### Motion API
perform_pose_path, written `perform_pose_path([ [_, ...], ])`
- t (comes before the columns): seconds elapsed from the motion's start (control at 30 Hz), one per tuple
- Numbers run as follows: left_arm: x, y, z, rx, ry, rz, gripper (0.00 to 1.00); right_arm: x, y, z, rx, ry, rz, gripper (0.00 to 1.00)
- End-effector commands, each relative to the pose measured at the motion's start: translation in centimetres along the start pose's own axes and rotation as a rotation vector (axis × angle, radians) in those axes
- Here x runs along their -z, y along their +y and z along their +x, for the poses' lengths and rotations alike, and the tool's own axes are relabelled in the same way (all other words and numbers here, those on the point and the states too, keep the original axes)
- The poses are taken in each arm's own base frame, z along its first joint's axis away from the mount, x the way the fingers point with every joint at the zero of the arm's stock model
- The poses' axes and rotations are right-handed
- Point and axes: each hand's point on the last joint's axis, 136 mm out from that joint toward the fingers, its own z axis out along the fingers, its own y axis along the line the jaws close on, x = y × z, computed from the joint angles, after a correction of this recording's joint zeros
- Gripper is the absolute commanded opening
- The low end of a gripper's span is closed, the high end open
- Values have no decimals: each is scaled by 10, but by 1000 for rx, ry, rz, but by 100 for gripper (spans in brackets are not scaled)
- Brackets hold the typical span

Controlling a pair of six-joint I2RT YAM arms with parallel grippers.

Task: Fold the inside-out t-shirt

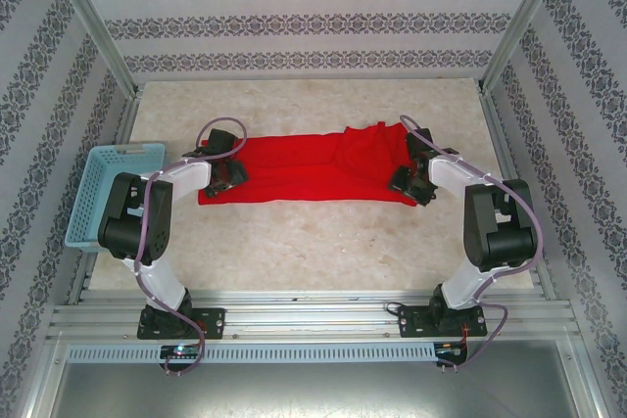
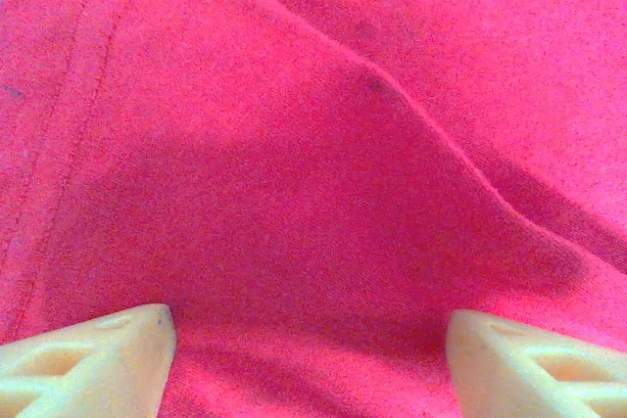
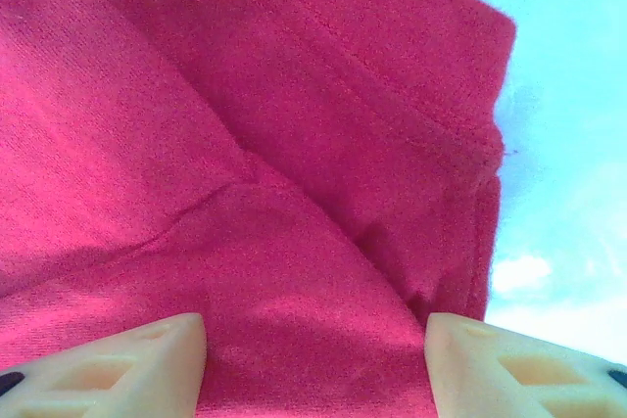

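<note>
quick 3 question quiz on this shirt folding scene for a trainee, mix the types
1. True or false: the shirt lies on the table, stretched sideways between the two arms.
2. Where is the basket? A) at the table's left edge B) at its right edge C) on top of the shirt
3. Fill in: the left claw and the right claw each sit over red cloth with jaws ___.

Key: 1 true; 2 A; 3 open
</note>
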Motion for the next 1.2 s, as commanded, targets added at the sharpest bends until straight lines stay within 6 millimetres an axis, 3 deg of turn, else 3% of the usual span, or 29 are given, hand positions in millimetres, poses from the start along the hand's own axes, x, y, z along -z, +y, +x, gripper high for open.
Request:
perform_pose_path([
  [0.0, -5, 15, 16, 12, 58, -39, 74, -6, -10, 12, 23, 30, 57, 59],
  [0.1, -5, 16, 15, 15, 55, -43, 74, -5, -9, 13, 31, 29, 53, 46],
  [0.33, -5, 21, 15, 17, 50, -71, 74, 11, -18, 11, 31, -14, 71, 0],
  [0.63, -6, 26, 15, 26, 45, -96, 74, 49, -20, 9, 21, -117, 8, 0],
  [0.67, -6, 26, 15, 26, 45, -95, 74, 49, -20, 10, 22, -110, 6, 0],
  [0.77, -5, 24, 14, 26, 43, -87, 74, 40, -20, 7, 20, -75, 9, 31],
  [0.87, -5, 25, 15, 27, 44, -87, 74, 31, -19, 0, 15, -64, 12, 44],
  [1.17, -5, 23, 15, 26, 48, -79, 74, 8, -9, -3, 7, 2, -29, 44],
])
